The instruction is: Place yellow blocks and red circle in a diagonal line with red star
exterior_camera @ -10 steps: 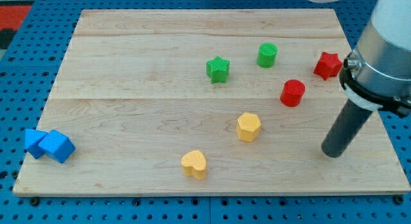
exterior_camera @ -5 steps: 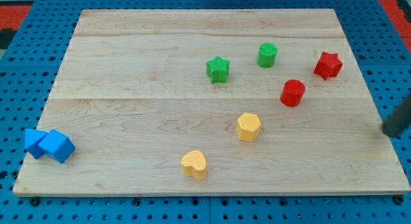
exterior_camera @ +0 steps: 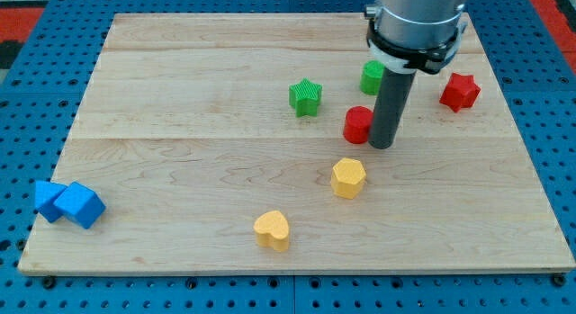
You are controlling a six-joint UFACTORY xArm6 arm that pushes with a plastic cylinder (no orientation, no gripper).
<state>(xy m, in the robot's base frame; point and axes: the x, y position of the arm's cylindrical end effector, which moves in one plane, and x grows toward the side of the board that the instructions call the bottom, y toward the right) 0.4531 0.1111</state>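
Now my tip (exterior_camera: 382, 145) touches the red round block's (exterior_camera: 357, 125) right side, mid-worktop (exterior_camera: 180, 89); I carry no jaws. Red star block (exterior_camera: 459, 91) lies near the right edge, yellow blocks (exterior_camera: 347, 178) (exterior_camera: 272, 230) toward the bottom edge.

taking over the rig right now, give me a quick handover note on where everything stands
My tip is down on the board, touching or nearly touching the right side of the red circle.
The red star sits near the view's right edge, above and right of the circle.
The yellow hexagon block lies just below the tip; the yellow heart block is further toward the bottom left.
Done: the two yellow blocks already slant roughly up toward the star.
Left: the red circle sits left of that line and probably needs nudging to the view's right, then the spacing checked.
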